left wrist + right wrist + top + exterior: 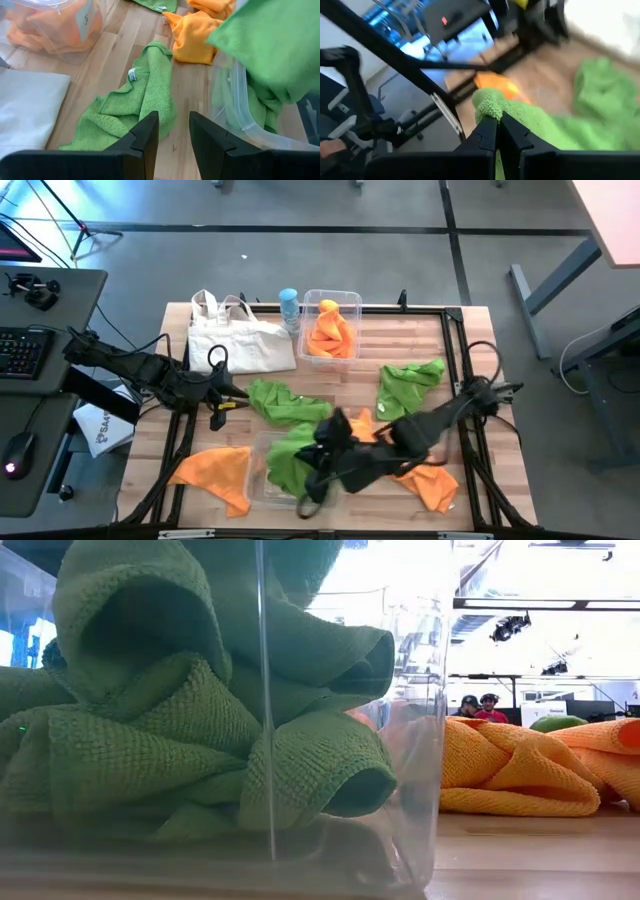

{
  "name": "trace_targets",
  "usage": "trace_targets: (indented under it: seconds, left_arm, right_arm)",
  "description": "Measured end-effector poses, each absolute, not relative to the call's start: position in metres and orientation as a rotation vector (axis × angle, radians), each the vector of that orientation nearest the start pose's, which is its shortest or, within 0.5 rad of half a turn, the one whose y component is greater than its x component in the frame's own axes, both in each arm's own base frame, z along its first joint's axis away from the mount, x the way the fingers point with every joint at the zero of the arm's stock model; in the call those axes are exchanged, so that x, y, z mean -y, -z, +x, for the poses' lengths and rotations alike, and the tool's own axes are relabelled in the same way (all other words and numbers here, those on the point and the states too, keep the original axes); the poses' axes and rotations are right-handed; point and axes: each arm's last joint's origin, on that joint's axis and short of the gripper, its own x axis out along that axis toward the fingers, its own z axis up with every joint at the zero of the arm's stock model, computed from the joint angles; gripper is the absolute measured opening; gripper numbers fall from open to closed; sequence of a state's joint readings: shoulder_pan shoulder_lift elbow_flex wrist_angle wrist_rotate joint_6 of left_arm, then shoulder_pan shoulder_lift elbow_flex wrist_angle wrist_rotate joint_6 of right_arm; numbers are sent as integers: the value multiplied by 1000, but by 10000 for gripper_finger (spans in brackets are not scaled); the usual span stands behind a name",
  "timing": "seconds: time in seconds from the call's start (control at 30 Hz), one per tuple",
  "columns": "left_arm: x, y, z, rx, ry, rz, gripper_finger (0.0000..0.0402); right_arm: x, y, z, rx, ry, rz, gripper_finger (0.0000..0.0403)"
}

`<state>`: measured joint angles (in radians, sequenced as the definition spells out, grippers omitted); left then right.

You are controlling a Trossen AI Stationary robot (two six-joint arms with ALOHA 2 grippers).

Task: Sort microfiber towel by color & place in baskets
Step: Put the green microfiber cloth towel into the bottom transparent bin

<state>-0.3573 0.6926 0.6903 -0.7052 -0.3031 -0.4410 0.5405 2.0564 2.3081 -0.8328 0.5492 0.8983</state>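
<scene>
My right gripper (499,117) is shut on a green microfiber towel (270,45) above the clear near basket (262,480), which holds green cloth (200,720). The far basket (352,300) holds orange towels (332,332). My left gripper (172,135) stands open at the table's left, above a green towel (135,105) that lies flat on the wood. Another green towel (408,383) lies at the right. Orange towels lie at the near left (215,470), the near right (430,480) and the middle (365,423). My right gripper pinches a bunched fold (489,102) of the green towel between its two fingertips. The fingers come slanting down from the table's right side. The rest of the towel hangs below them over the near basket; whether its lower end rests on the cloth inside, I cannot tell.
A white canvas tote bag (235,340) and a blue bottle (289,308) sit at the far left of the table. A black frame (455,350) borders the tabletop. A desk with a keyboard (25,350) stands beyond the left edge.
</scene>
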Motion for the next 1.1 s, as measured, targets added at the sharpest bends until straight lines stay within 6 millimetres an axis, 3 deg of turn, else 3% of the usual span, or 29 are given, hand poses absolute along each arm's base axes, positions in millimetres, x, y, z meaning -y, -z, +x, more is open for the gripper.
trace_targets:
  seconds: [0.13, 0.33, 0.57, 0.9, 1.1]
  left_arm:
    - [39, -270, 129, -664, -94, -192, 99]
    - [39, -269, 129, -666, -93, -196, 99]
    - [41, -269, 129, -692, -26, -231, 99]
    - [43, -269, 128, -711, 18, -266, 99]
    - [43, -269, 128, -710, 18, -266, 99]
  right_arm:
    - [-215, -379, 407, -531, 249, 696, 0]
    - [-211, -354, 424, -607, 290, 833, 0]
    - [-205, -344, 433, -622, 339, 940, 0]
    - [-199, -327, 424, -764, 522, 1093, 0]
    - [-207, -296, 445, -851, 502, 1211, 0]
